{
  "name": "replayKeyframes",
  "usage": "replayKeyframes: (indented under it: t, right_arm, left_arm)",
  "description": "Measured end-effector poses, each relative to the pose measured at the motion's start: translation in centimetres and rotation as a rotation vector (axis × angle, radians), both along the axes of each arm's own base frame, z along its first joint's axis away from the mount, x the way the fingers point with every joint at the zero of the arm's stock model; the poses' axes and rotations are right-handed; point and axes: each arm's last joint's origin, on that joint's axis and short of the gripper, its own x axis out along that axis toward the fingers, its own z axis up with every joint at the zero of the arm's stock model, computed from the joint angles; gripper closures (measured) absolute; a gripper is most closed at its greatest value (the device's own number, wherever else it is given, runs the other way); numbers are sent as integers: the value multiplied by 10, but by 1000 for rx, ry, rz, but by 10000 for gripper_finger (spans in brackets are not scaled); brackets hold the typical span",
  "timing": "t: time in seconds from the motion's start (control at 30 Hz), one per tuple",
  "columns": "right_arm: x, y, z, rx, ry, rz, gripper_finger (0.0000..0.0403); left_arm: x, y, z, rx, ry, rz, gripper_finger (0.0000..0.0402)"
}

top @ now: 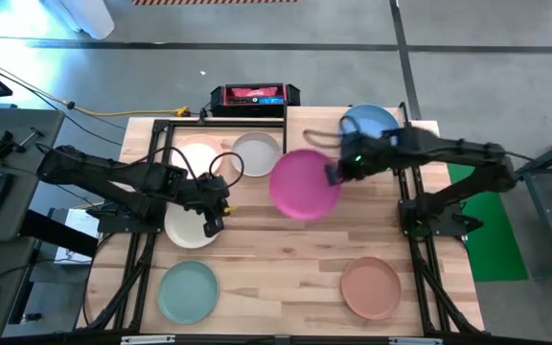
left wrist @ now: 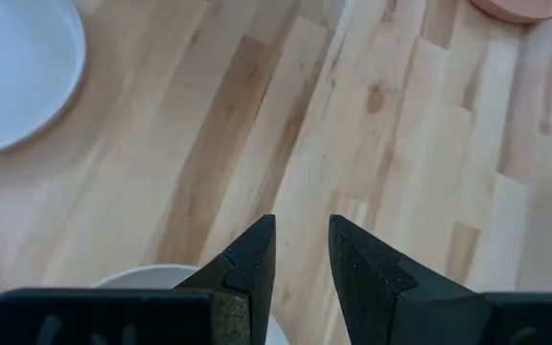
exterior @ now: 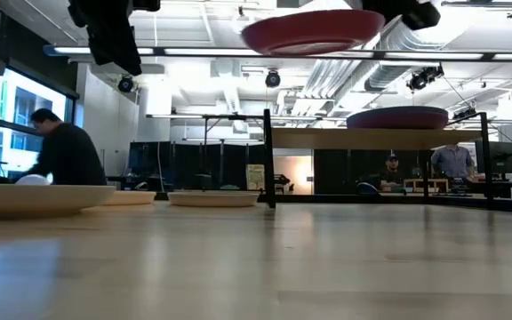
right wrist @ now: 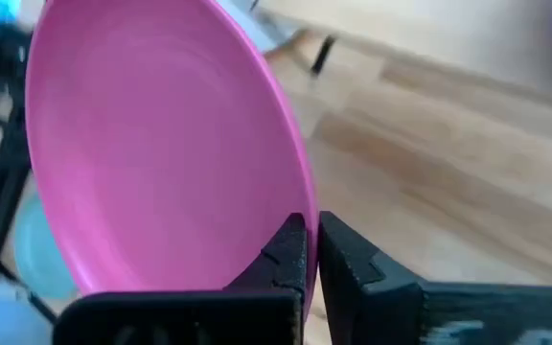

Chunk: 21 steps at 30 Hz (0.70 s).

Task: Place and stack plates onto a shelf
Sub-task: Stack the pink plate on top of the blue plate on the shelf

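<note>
From above, the right gripper (top: 334, 174) pinches the magenta plate's (top: 305, 184) rim – its wrist view confirms – while the left gripper (top: 213, 226), fingers parted and empty, hovers over the cream plate (top: 188, 230).

The wooden table (top: 286, 259) carries teal (top: 188, 292), tan (top: 371, 287), cream (top: 190, 230) and grey-white (top: 255, 153) plates.

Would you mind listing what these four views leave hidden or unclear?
- Shelf: high view, its top mostly covered by the right arm and the blue plate.
- Magenta plate: right wrist view, cut off by the frame; the right gripper hides the pinched rim.
- Cream plate: high view, partly under the left gripper.
- People behind the table: low view, too small.
</note>
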Motion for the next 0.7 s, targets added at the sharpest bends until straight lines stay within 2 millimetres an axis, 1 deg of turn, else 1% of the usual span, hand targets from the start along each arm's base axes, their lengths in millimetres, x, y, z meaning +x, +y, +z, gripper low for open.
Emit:
replayKeyframes:
  t: [0.17, 0.37, 0.53, 0.7]
  right_arm:
    - [-37, -18, 17, -20, -29, -109, 403]
    - [-80, -29, 29, -48, -24, -219, 403]
    - [-105, -34, 33, -82, -9, -284, 403]
    - [-126, -44, 34, -107, 37, -408, 403]
  left_arm:
    - [1, 6, 0, 23, 2, -6, 312]
    - [2, 15, 0, 42, 5, 8, 312]
    - [2, 26, 0, 56, 6, 39, 312]
    - [2, 39, 0, 56, 8, 96, 312]
